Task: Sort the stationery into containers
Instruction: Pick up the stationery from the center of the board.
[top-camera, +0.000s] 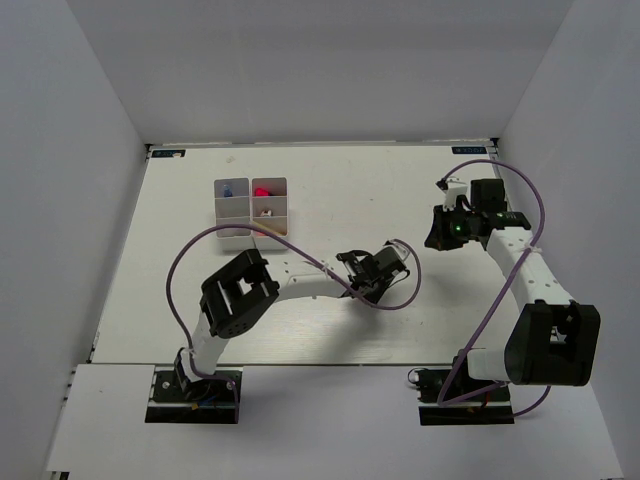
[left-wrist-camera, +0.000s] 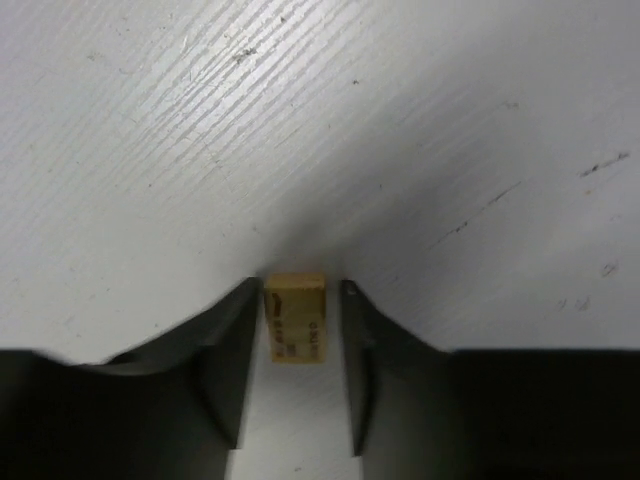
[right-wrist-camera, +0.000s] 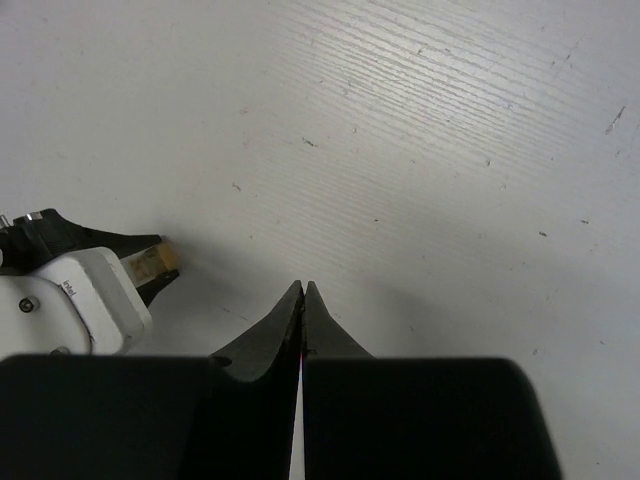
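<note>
1. Toward the far edge of the white table (top-camera: 330, 190), left of its middle, two white rectangular plastic trays (top-camera: 232, 208) lie side by side. A small blue item (top-camera: 228, 188) shows in one far compartment and a pink-red item (top-camera: 263, 190) in the other. Just nearer than that one lies a speck too small to name
2. Near the table's middle the small tan block eraser (left-wrist-camera: 295, 318) lies flat, between the fingers of the left pincer (left-wrist-camera: 301, 286). Its jaws stand apart, one on each side, not visibly clamped
3. The right pincer (right-wrist-camera: 303, 290), toward the right edge, has its jaws pressed together, holding nothing
4. No other loose stationery shows, so the sorting looks nearly finished. The eraser seems the last piece, and it is not yet gripped or carried to a tray
5. The table is finely grained with dark scuffs, and plain white walls close three sides
</note>
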